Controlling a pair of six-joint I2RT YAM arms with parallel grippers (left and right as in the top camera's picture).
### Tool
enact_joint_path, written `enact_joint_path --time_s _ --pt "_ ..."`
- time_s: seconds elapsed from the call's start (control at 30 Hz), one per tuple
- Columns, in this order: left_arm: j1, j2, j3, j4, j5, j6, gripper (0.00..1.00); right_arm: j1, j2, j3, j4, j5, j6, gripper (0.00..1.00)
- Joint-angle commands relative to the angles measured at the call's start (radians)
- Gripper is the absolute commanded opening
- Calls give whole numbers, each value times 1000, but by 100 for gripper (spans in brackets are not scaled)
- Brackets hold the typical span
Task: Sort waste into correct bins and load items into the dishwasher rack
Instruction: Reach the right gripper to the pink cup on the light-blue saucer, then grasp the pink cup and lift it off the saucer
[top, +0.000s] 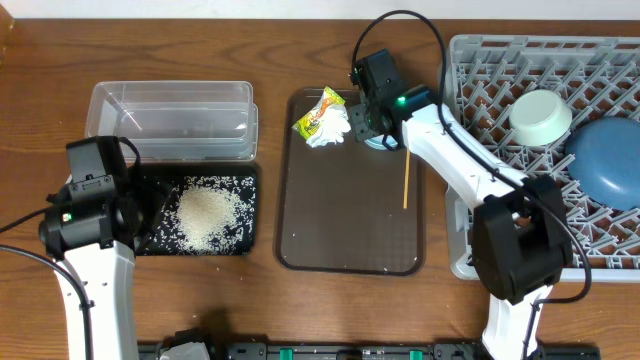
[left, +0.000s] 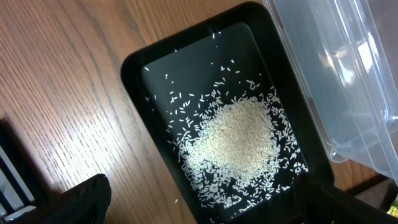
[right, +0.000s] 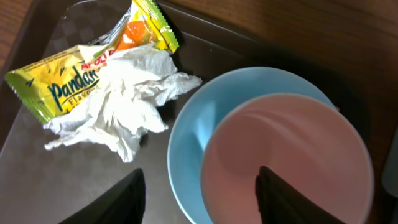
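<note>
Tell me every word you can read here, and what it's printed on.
"pandan": blue letters on the yellow-green snack wrapper.
Smaller line beneath it: begins "Flav".
Red letters above it: partly hidden by the white tissue, seemingly "APOLL".
Nothing else carries readable text.

We read print on one thing only, the small crumpled yellow-green snack wrapper (right: 59, 84) lying on the dark brown serving tray (right: 37, 183). Across its yellow face runs the word "pandan" in large dark slanted letters. Under it a smaller line begins "Flav", and the crumpled white tissue (right: 127, 112) covers the rest. Above "pandan" we make out small red capitals, seemingly "APOLL", cut off at a fold. In the overhead view the same wrapper (top: 318, 115) shows print too small for us to read
</note>
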Motion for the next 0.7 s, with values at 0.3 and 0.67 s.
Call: enact_joint_path --time_s 0.3,0.67 --pt "5 2 17 -6 -8 -10 96 9 5 21 11 27 11 26" --pt "5 2 16 -6 -8 -10 96 9 27 20 2 27 12 26"
